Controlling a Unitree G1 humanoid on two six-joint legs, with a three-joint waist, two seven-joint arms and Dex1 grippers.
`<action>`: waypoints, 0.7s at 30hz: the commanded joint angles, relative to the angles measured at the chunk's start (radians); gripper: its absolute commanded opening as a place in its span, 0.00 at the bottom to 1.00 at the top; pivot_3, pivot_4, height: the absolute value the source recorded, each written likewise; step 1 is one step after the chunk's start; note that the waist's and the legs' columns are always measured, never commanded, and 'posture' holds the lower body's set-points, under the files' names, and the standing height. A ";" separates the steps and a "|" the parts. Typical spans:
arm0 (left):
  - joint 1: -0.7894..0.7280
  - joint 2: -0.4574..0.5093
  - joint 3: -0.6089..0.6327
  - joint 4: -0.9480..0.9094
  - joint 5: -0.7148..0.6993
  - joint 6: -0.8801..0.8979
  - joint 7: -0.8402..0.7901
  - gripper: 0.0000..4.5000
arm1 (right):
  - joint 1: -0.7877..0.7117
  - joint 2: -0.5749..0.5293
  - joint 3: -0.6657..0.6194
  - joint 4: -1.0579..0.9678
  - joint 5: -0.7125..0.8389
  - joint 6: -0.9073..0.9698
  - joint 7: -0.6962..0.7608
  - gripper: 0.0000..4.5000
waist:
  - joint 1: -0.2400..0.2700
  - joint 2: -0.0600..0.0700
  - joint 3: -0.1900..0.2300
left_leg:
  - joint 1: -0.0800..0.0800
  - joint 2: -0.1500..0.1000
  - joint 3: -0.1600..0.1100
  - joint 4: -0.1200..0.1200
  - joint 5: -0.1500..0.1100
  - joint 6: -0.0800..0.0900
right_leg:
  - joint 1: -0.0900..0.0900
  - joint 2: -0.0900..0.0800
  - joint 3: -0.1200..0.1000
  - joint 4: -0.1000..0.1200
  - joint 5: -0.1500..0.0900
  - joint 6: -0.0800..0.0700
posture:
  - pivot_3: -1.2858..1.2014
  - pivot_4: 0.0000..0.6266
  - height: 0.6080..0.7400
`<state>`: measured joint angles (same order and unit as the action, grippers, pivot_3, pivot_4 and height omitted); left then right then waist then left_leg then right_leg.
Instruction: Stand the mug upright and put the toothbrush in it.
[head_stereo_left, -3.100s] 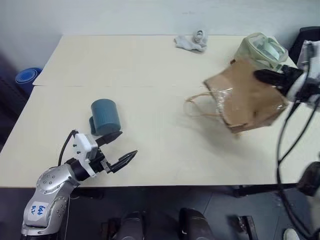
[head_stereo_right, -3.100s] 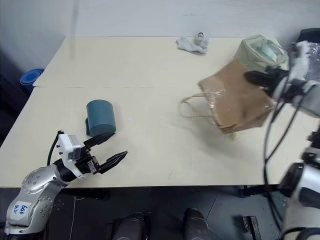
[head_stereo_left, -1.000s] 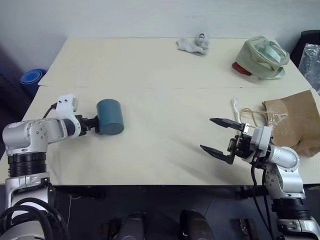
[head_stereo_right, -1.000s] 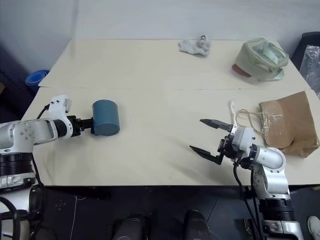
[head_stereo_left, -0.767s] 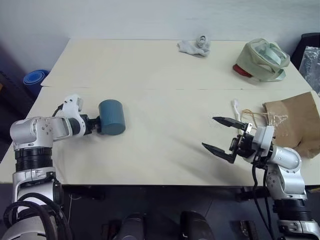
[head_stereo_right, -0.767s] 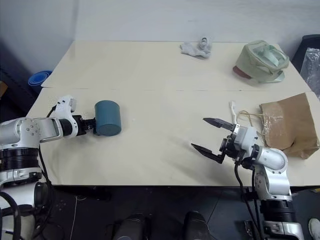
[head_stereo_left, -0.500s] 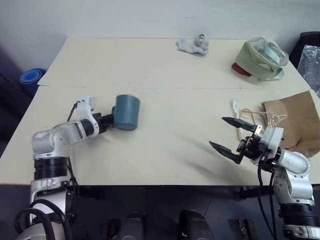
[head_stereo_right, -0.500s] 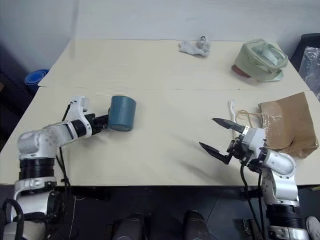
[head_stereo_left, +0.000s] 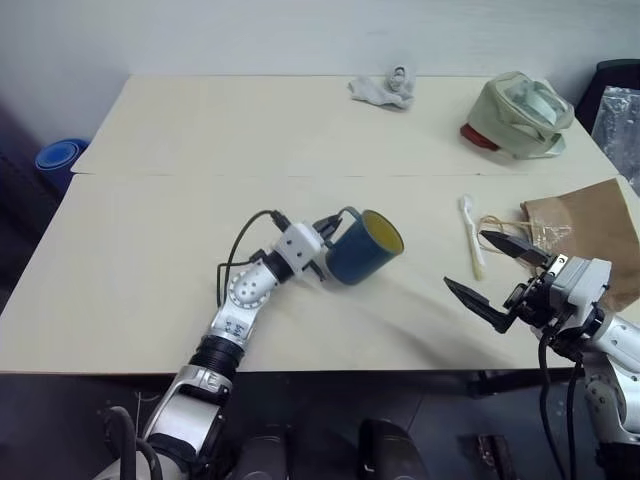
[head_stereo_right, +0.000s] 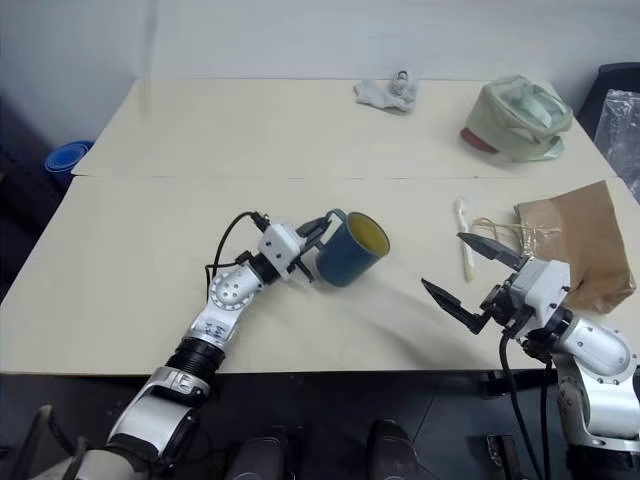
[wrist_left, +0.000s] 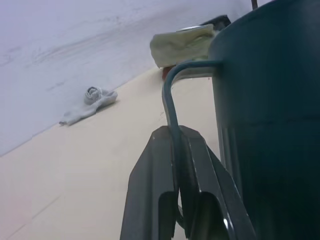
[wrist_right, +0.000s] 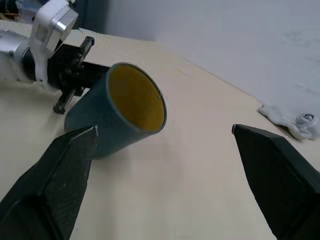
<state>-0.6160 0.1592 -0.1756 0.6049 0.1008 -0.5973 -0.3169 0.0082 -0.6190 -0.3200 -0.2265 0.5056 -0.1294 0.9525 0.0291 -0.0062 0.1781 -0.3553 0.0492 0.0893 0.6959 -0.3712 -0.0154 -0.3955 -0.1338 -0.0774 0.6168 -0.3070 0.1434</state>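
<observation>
Mid-bench, the left gripper (head_stereo_left: 322, 238) has its jaws clenched on the handle of the tilted mug (head_stereo_left: 362, 246); rotate until its yellow mouth faces up, set it flat, then release; right gripper (head_stereo_left: 493, 275), jaws released, waits near the toothbrush (head_stereo_left: 471, 236).

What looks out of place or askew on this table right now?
The mug is tilted, its yellow mouth facing the right gripper, held by its handle in the left gripper. The toothbrush lies loose beside a toppled paper bag.
</observation>
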 joint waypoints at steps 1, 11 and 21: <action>0.027 0.000 -0.005 0.026 0.015 -0.081 0.006 0.00 | 0.016 -0.014 -0.026 -0.062 -0.001 0.014 -0.037 1.00 | 0.002 0.000 0.000 | 0.000 0.000 0.000 0.001 0.000 0.001 | 0.000 0.000 0.000 0.000 0.000 0.000 | 0.52 0.24 1.00; 0.135 0.087 0.041 -0.096 -0.065 0.018 -0.093 0.48 | 0.029 -0.002 -0.033 -0.049 -0.016 0.002 -0.069 1.00 | -0.015 0.006 -0.004 | 0.005 0.001 0.003 -0.002 -0.001 0.002 | 0.001 0.000 0.000 0.001 0.000 0.000 | 0.52 0.24 1.00; 0.326 0.323 0.106 -0.380 -0.251 0.250 -0.374 0.99 | 0.192 -0.031 -0.198 0.079 0.034 -0.035 0.030 1.00 | -0.007 0.006 -0.004 | 0.003 0.001 0.003 -0.003 -0.001 0.002 | 0.000 0.000 0.000 -0.002 0.000 0.000 | 0.52 0.24 1.00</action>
<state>-0.3184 0.4525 -0.0839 0.3082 -0.0945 -0.3789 -0.6198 0.1851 -0.6361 -0.4617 -0.1557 0.5115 -0.1437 0.9694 0.0218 0.0000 0.1746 -0.3523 0.0501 0.0924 0.6925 -0.3724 -0.0135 -0.3949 -0.1340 -0.0777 0.6147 -0.3070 0.1434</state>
